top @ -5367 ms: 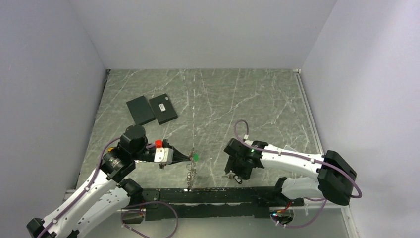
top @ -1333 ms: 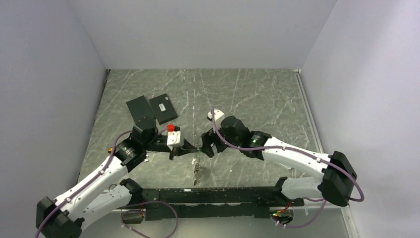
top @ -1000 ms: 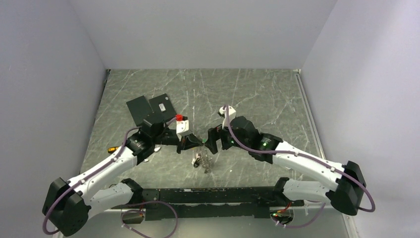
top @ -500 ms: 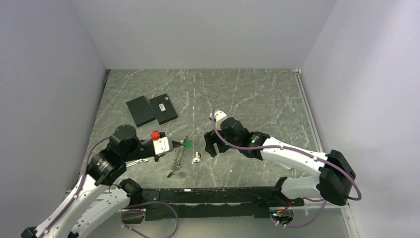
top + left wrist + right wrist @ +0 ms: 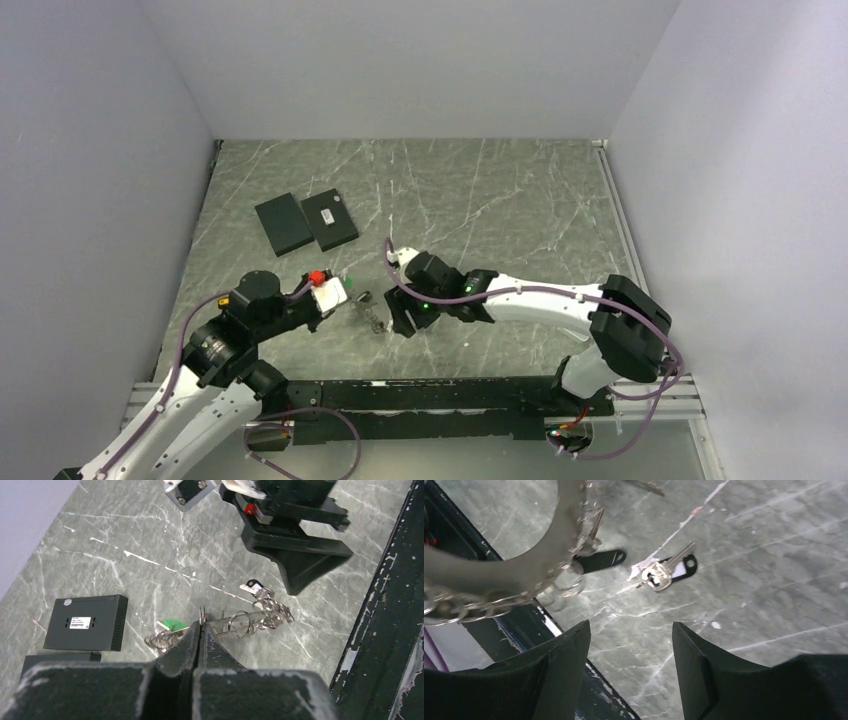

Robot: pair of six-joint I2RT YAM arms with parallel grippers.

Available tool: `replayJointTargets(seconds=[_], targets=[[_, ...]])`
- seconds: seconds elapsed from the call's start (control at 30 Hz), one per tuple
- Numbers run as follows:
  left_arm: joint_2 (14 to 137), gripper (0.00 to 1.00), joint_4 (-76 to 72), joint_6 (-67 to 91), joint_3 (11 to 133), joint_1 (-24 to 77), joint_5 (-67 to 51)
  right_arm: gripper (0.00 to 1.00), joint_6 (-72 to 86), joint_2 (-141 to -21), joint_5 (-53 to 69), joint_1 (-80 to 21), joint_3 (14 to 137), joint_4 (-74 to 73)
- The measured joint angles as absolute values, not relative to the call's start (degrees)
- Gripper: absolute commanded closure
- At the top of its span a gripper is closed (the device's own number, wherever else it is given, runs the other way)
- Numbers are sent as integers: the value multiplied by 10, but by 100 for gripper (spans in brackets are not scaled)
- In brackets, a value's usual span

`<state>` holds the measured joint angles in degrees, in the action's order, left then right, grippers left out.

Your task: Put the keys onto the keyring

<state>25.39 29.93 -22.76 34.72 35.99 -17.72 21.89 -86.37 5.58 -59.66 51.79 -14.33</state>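
Key pickup in hand: left gripper (image 5: 200, 630) pinched shut on keyring (image 5: 202, 616); right gripper (image 5: 631, 645) jaws apart, empty, keys (image 5: 663, 574) just ahead on table (image 5: 749, 540). Next: lower, nip one key head cleanly.

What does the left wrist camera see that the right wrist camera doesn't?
Only the left wrist view: the green tag, a black plate, and the left claw pinched shut on the keyring. Only the right wrist view: the right claw with its open gap seen from behind, and a white patch on a key. Both: the silver chain and a black-headed key.
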Motion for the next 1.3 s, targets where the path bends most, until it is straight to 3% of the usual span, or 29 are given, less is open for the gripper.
replayJointTargets(seconds=[0.23, 0.47, 0.67, 0.8, 1.1, 1.3], targets=[[228, 100, 293, -227, 336, 360, -159, 48, 273, -903, 17, -625, 548, -147], [171, 100, 284, -217, 321, 360, -150, 29, 254, -921, 4, -625, 543, -123], [169, 100, 281, -215, 321, 360, -147, 11, 72, -829, 28, -628, 425, -25], [169, 100, 281, -215, 321, 360, -146, 8, -89, -787, 90, -628, 374, 2], [166, 100, 277, -214, 321, 360, -141, 18, -341, -805, 191, -603, 366, 26], [147, 100, 277, -212, 321, 360, -139, 36, -412, -881, 218, -588, 378, 44]])
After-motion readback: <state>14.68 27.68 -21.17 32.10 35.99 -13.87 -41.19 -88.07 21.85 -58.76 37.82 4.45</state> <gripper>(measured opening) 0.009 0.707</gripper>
